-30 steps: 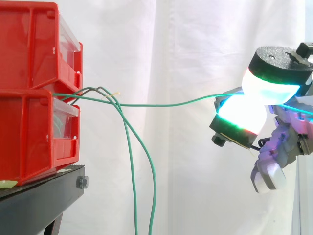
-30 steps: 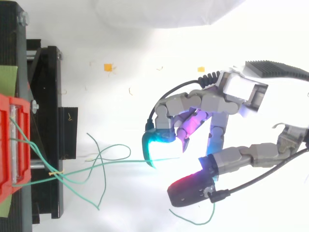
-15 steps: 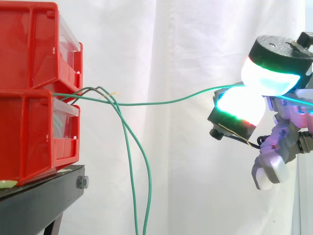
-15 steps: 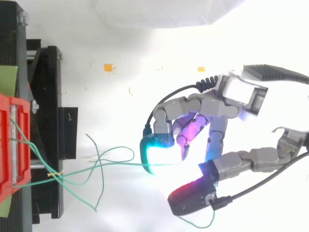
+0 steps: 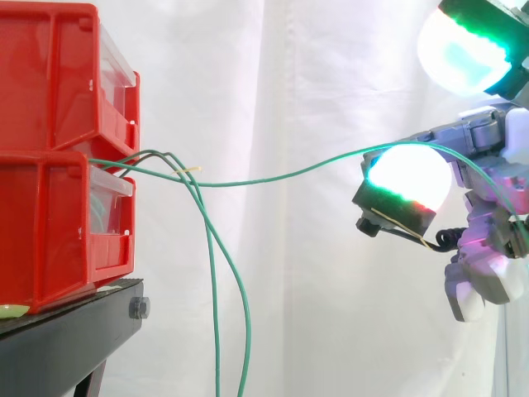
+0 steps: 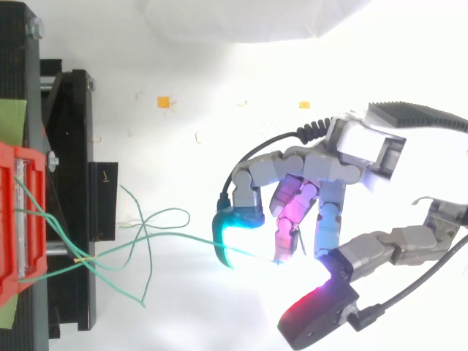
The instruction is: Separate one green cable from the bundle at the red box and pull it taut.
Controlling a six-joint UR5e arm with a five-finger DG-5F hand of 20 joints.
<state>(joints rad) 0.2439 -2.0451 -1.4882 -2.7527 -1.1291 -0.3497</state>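
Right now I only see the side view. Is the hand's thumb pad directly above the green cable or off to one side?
Observer: Top view puts the thumb pad of the hand to one side of the green cable, apart from the cyan fingertip.
Operator: Where does the cable go past that fingertip?
Observer: It runs on toward the magenta-lit fingers, where I lose it.
Operator: Anything crossing it?
Observer: Loose green cables cross it beside the black stand.

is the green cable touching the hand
Touching. In the side view the green cable lies across the top of the hand's lower glowing pad; the upper pad sits clear above it.
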